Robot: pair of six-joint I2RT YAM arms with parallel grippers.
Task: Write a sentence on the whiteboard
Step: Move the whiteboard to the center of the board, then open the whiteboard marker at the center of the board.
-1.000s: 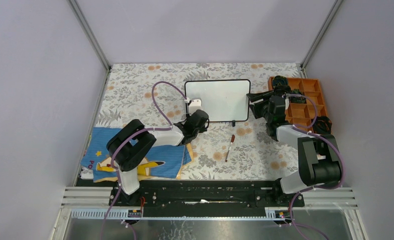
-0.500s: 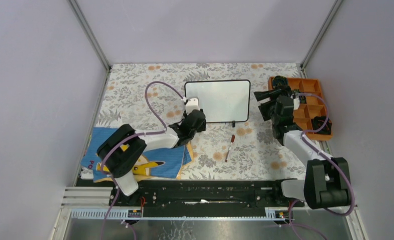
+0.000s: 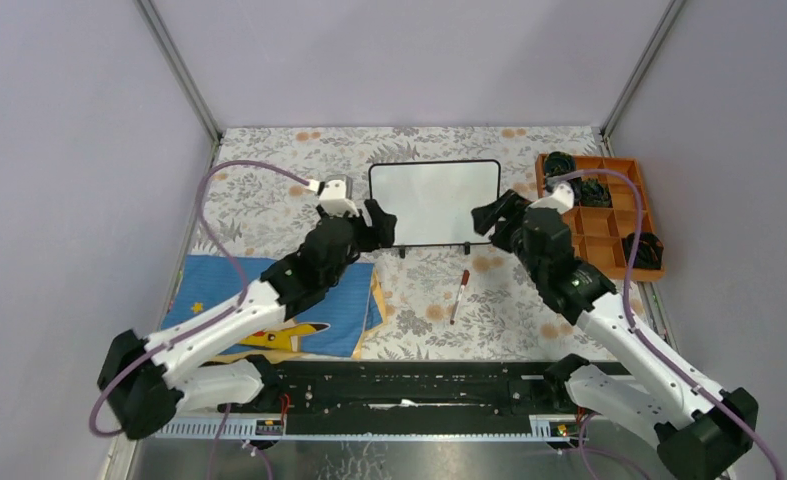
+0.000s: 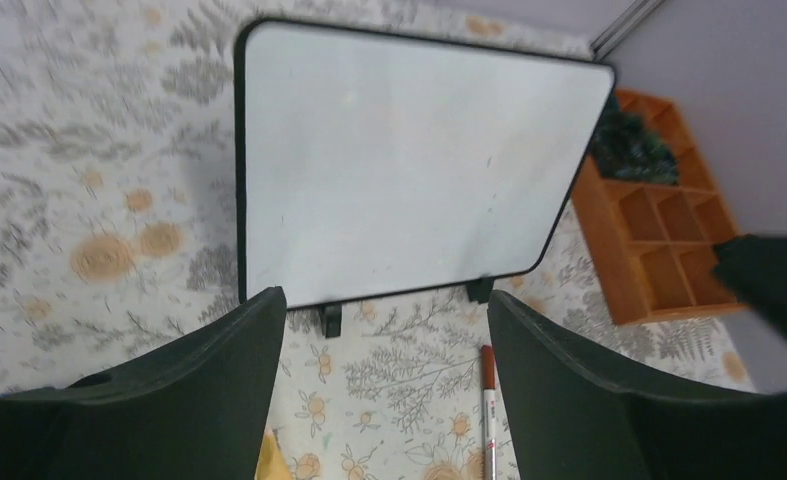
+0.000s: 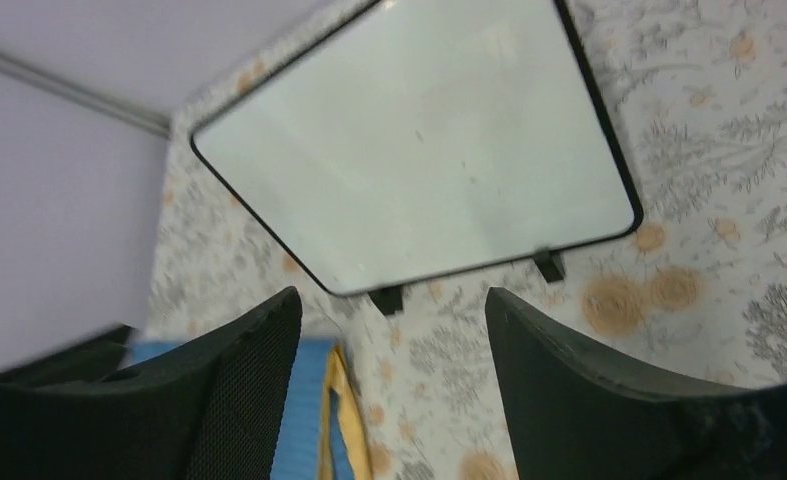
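Pre-write stage: whiteboard (image 3: 434,200) blank, standing on its feet mid-table, left gripper (image 4: 384,310) and right gripper (image 5: 389,310) wide open, empty, flanking it; next likely means grabbing the red marker (image 3: 458,294) lying just in front.

We now stretch both arms forward: left gripper (image 3: 381,225), spread wider, at the whiteboard's (image 3: 434,200) left edge; right gripper (image 3: 490,219) off the orange tray (image 3: 609,228), at its right edge.

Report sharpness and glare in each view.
Top external: sharp, evenly lit, no hard glare on the whiteboard. Left wrist: tablecloth smeared by blur, left gripper's fingers soft. Right wrist: soft throughout, board looks greyish, right gripper's fingers out of focus.
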